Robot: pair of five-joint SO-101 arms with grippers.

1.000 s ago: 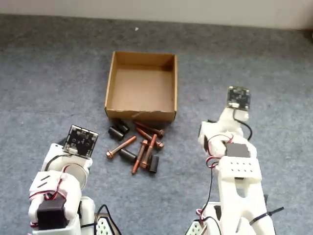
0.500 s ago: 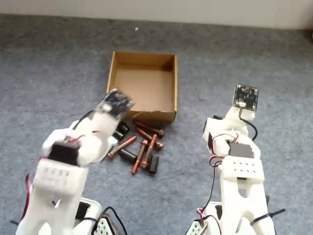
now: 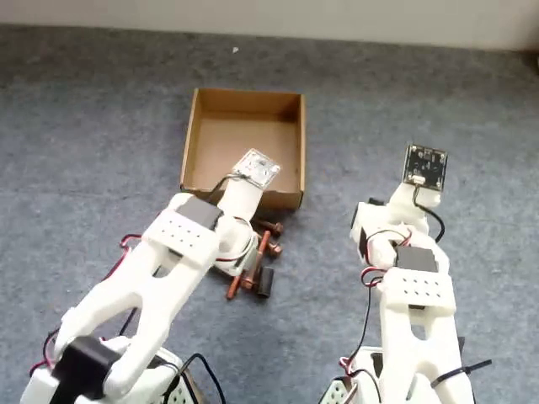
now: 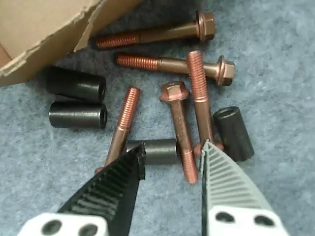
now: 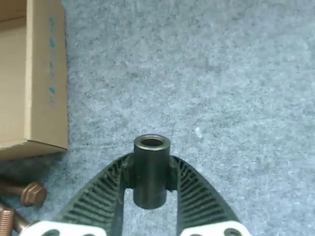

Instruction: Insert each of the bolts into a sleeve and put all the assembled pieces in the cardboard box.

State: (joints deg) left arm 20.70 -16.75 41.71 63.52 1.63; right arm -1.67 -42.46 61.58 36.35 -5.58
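Several copper bolts [image 4: 179, 128] and black sleeves [image 4: 78, 114] lie in a loose pile on the grey carpet, just in front of the cardboard box [image 3: 244, 98]. My left gripper [image 4: 173, 150] hangs open right above the pile, its jaws straddling one lying sleeve [image 4: 152, 151] and the ends of two bolts. My right gripper [image 5: 150, 164] is shut on a black sleeve [image 5: 150, 172], held upright with its bore showing, over bare carpet to the right of the box [image 5: 44, 98]. In the high view the left arm [image 3: 189, 244] covers most of the pile; several bolts [image 3: 263, 247] and a sleeve [image 3: 266, 282] peek out.
The box is empty, with a torn front edge [image 4: 44, 44] close to the pile. Open carpet lies to the right of the box and around the right arm [image 3: 404, 278]. A bolt head [image 5: 30, 194] lies near the box corner.
The left arm swung from its folded pose at the near left forward and rightward, ending over the bolt pile. The right arm barely shifted.
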